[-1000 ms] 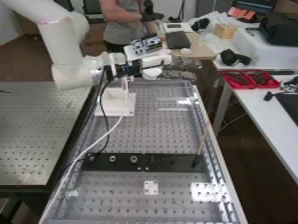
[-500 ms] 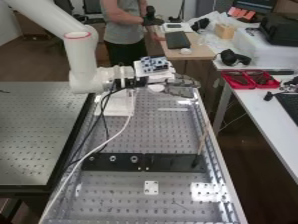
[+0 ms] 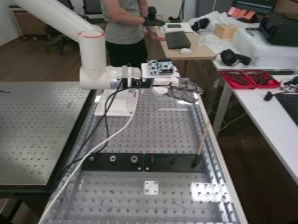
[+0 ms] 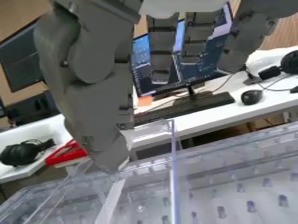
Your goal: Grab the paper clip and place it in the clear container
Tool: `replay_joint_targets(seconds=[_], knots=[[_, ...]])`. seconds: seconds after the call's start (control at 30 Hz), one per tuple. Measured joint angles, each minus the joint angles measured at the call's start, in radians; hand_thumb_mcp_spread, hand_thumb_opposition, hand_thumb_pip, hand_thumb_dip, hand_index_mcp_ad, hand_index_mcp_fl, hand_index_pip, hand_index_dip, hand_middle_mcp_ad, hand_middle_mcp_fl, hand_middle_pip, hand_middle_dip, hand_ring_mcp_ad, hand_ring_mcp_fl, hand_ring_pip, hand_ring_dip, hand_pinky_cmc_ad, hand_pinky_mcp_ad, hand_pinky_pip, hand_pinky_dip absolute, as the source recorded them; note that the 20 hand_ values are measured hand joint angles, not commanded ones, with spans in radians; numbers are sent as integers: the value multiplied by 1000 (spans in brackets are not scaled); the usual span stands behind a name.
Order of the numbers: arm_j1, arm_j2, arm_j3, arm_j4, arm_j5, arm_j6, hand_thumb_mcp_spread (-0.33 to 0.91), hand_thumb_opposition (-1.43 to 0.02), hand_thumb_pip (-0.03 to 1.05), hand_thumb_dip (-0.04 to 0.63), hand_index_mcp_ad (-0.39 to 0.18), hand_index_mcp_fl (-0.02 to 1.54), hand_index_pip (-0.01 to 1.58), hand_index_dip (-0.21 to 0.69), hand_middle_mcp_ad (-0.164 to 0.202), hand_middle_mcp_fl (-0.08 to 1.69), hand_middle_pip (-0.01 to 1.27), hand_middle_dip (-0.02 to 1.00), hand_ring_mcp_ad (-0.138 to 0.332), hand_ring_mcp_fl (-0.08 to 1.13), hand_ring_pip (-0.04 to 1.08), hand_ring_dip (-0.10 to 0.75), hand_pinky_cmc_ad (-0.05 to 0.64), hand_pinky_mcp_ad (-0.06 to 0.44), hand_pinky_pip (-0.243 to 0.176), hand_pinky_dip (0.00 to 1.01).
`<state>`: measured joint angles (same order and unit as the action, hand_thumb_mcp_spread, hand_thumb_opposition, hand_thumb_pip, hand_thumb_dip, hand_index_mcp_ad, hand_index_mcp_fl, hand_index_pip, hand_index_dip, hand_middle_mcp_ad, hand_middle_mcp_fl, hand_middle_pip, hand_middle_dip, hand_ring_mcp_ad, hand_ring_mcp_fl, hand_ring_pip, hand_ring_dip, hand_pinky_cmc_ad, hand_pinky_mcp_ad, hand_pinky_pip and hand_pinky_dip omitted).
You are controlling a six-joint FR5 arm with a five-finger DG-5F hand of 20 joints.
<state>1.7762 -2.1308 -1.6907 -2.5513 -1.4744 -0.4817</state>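
High view: the hand (image 3: 182, 92) is open, its fingers loosely extended and empty, near the clear container (image 4: 174, 167).

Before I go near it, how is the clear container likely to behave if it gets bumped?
The clear container has straight, crisp edges, so it will probably stay stiff rather than fold. Its see-through walls look thin, so it may be light and slide easily. Their glossy surface could also be slippery.

Lighting in the high view is even indoor light, with white glare patches on the perforated tabletop (image 3: 159, 135) and darker floor (image 3: 236, 155) alongside. Wrist view: monitor (image 4: 178, 72) glowing; pale highlights along the clear container's (image 4: 174, 172) edges.
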Motion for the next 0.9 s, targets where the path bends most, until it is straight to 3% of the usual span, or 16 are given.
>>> replay_joint_targets(seconds=[0.13,0.47,0.57,0.7,0.9], knots=[[13,-6,10,-8,14,9,565,-1007,506,250,-178,819,1152,82,58,209,140,190,101,16,108,89,332,265,-12,195],[4,-12,21,-41,-19,27,539,-1009,524,262,-183,773,1140,115,58,202,143,190,101,16,103,99,332,265,-10,195],[-2,-12,19,-43,-24,32,506,-956,576,272,-180,569,1077,122,58,161,140,190,101,14,101,99,332,265,-12,195],[-7,-8,13,-36,-26,34,475,-911,576,290,-183,429,1045,122,58,131,140,190,101,12,101,99,328,265,-14,195],[-16,7,2,-29,-27,43,452,-881,618,290,-183,354,1012,117,58,103,140,190,101,12,101,99,332,265,-44,206]])
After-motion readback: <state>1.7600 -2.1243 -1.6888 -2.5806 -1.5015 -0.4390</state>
